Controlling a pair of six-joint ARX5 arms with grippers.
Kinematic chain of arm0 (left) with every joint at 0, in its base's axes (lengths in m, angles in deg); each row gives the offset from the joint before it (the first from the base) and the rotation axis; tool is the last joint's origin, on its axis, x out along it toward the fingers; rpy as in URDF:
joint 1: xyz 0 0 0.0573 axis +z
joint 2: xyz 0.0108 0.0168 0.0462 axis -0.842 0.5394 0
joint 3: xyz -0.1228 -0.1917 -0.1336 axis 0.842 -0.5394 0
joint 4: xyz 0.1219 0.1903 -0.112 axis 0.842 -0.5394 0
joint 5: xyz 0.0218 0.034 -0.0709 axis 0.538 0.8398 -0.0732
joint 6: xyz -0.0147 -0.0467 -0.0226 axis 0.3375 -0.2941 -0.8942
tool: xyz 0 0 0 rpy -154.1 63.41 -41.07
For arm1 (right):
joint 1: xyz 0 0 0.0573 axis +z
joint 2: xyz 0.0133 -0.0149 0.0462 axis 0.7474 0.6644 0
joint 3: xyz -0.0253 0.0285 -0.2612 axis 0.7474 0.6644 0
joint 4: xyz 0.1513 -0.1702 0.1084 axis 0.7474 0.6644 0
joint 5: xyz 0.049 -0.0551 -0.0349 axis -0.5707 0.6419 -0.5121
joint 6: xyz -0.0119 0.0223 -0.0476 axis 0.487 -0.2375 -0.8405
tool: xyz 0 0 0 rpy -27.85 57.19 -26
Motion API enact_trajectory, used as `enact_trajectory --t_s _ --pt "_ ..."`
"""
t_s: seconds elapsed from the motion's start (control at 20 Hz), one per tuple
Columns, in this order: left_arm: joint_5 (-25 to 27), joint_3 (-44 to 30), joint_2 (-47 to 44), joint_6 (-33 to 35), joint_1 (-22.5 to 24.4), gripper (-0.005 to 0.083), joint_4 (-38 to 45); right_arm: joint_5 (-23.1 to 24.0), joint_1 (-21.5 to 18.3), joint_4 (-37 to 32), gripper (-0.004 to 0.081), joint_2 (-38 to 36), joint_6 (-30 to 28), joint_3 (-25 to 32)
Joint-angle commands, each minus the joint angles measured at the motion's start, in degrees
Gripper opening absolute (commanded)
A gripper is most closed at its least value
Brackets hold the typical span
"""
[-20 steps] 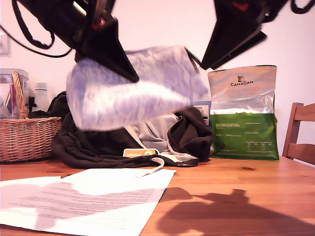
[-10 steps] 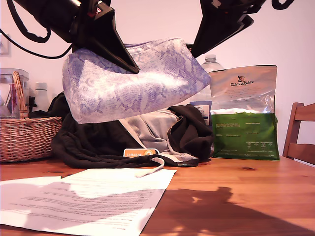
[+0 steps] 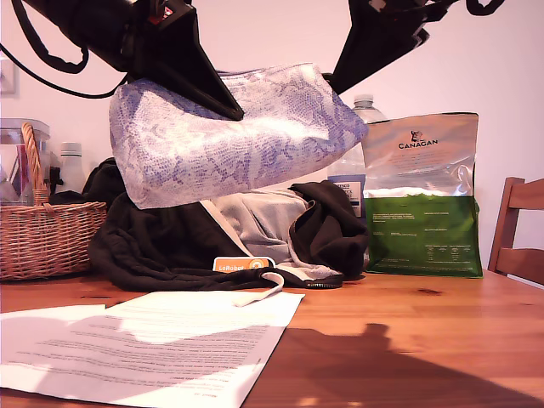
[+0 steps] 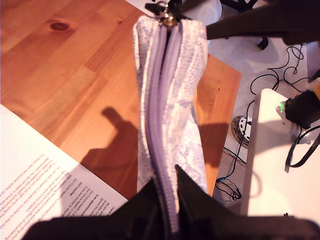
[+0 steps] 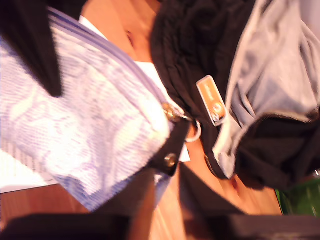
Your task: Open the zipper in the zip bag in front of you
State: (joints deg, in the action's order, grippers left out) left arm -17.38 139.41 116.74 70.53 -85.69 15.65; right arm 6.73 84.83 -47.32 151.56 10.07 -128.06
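While the wooden table (image 3: 408,314) stretches out under a plain pale wall, printed sheets of paper (image 3: 161,344) lie on it toward the exterior view's left, and a heap of dark and grey clothing (image 3: 246,234) with an orange tag sits behind them. At the exterior view's left edge stands a wicker basket (image 3: 47,234) with clear containers in it that I cannot make out, and a white bottle (image 3: 70,166) just behind. On the exterior view's right a green-and-silver Canagan bag (image 3: 422,194) stands upright and sealed, a clear water bottle (image 3: 361,115) partly hidden behind it, and a wooden chair (image 3: 520,234) shows at the edge. The zip bag (image 3: 229,136) hangs in the air above the clothing, clear of the table, held by my first gripper alone. My first gripper (image 4: 168,192) is pressed together on the bag's top edge at the end toward the exterior view's left, its fingers pinching either side of the zipper (image 4: 159,110), which runs closed along the whole visible length. My second gripper (image 5: 165,177) is at the other end, its fingers closing on the dark pull tab (image 5: 172,150) that hangs from a small metal ring at the zipper's end.
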Motion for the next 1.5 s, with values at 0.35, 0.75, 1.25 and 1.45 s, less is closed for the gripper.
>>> enact_trajectory --t_s 0.35,0.75,1.25,1.45 --pt "5.8 1.0 -0.2 6.6 -0.3 -0.0019 -1.3 1.8 0.5 -1.2 -0.0013 0.0 -5.2 -0.7" --pt "12.3 1.0 -0.1 8.7 -0.3 -0.0019 -1.2 4.0 4.0 -6.2 -0.0013 -0.1 -12.9 -0.7" --pt "14.3 1.0 -0.1 10.8 -3.0 -0.002 -2.1 5.7 8.2 -9.6 -0.0013 -0.1 -17.4 -0.7" --pt "14.3 1.0 -0.1 10.8 -3.0 -0.0019 -2.1 5.4 10.3 -9.6 -0.0013 -0.1 -17.4 -0.7"
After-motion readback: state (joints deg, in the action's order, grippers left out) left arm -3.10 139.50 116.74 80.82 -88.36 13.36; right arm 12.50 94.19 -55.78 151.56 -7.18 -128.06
